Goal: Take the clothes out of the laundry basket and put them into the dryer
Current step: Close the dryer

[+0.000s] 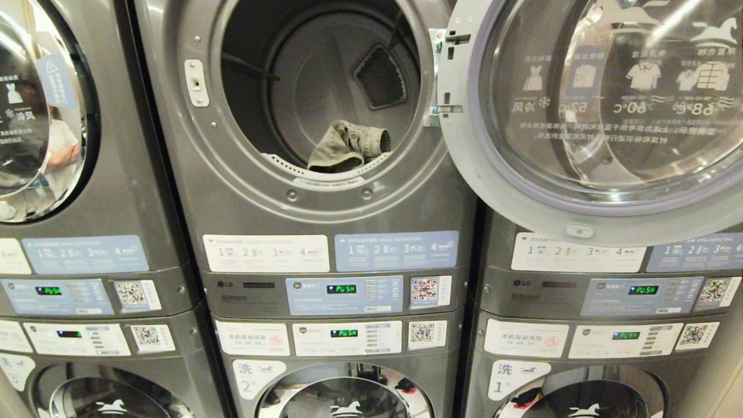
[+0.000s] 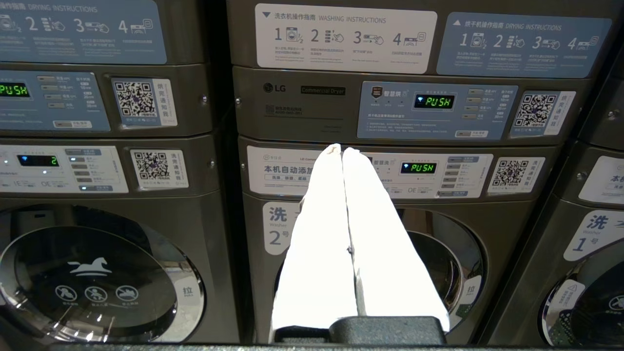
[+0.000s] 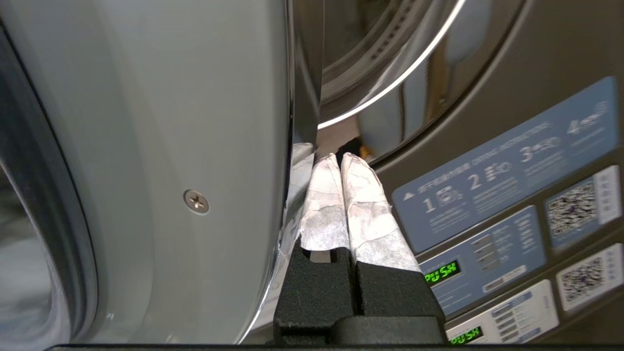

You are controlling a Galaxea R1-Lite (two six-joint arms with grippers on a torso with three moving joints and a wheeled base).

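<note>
A crumpled olive-green garment (image 1: 348, 147) lies at the front lip of the open dryer (image 1: 325, 87) drum, its round glass door (image 1: 603, 104) swung wide to the right; no basket shows. The cloth looks soft, light and limp, best pinched at a raised fold. The right gripper (image 3: 340, 158), its padded fingers pressed together and empty, sits against the door's smooth grey edge, while the left gripper (image 2: 341, 148), also closed and empty, hangs parked before the lower panels.
</note>
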